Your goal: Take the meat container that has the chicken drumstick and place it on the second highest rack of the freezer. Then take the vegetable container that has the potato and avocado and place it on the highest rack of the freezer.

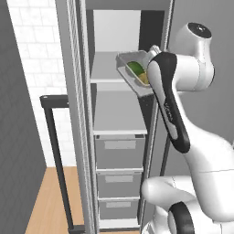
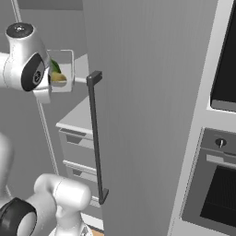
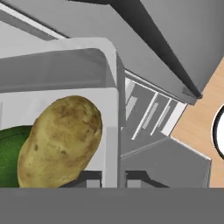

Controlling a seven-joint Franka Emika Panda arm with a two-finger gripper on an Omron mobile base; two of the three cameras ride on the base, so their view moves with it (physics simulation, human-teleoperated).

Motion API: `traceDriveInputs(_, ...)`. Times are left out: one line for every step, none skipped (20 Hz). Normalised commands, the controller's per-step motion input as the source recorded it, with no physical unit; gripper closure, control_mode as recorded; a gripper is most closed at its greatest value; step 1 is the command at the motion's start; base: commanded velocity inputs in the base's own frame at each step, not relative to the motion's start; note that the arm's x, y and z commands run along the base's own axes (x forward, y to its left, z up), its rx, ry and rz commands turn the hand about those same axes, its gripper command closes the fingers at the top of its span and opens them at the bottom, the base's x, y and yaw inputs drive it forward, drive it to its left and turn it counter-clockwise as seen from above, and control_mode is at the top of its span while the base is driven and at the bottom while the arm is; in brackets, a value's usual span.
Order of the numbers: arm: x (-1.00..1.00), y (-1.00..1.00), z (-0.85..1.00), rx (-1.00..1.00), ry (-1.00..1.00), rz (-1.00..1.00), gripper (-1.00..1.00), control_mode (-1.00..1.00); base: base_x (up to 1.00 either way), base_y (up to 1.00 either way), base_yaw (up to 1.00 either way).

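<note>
Step two is running: your pincer [image 3: 113, 181] is clamping the vegetable container [image 1: 132, 73] wall, potato [image 3: 61, 142] at nine o'clock; next, slide it onto the freezer's [image 1: 75, 114] highest rack [image 1: 107, 68].

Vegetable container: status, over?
Tool shut on the container's rim. Container with potato and avocado held at the freezer's top shelf. Nothing blocking.

Potato [image 3: 59, 142] yellow-brown w/ darker speckles; avocado [image 3: 11, 153] dark green; container [image 3: 111, 131] pale grey; freezer [image 2: 147, 115] grey, handle [image 2: 96, 138] dark; drawers [image 1: 119, 153] grey; floor [image 1: 48, 201] light wood; wall [image 1: 34, 59] white tile.
</note>
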Motion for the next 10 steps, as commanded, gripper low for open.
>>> traceDriveInputs(0.97, 0.71, 0.04, 0.27, 0.04, -0.16, 1.0, -1.0, 0.0, 0.0, 0.0)
traceDriveInputs(1.0, 0.67, 0.0, 0.23, 0.02, -0.21, 1.0, -1.0, 0.0, 0.0, 0.0)
traceDriveInputs(1.0, 0.62, 0.0, 0.15, 0.0, -0.27, 1.0, -1.0, 0.0, 0.0, 0.0)
traceDriveInputs(1.0, 0.56, 0.0, 0.1, 0.0, -0.29, 1.0, -1.0, 0.0, 0.0, 0.0)
traceDriveInputs(0.98, 0.46, 0.0, 0.05, 0.0, -0.31, 1.0, -1.0, 0.0, 0.0, 0.0)
traceDriveInputs(0.95, 0.44, 0.0, 0.0, 0.0, -0.31, 1.0, -1.0, 0.0, 0.0, 0.0)
traceDriveInputs(0.8, 0.36, 0.0, 0.0, 0.0, -0.29, 1.0, -1.0, 0.0, 0.0, 0.0)
traceDriveInputs(0.67, 0.3, -0.05, 0.0, -0.01, -0.26, 1.0, -1.0, 0.0, 0.0, 0.0)
traceDriveInputs(0.58, 0.19, -0.07, 0.0, -0.02, -0.23, 1.0, -1.0, 0.0, 0.0, 0.0)
traceDriveInputs(0.47, 0.11, -0.06, 0.0, -0.02, -0.17, 1.0, -1.0, 0.0, 0.0, 0.0)
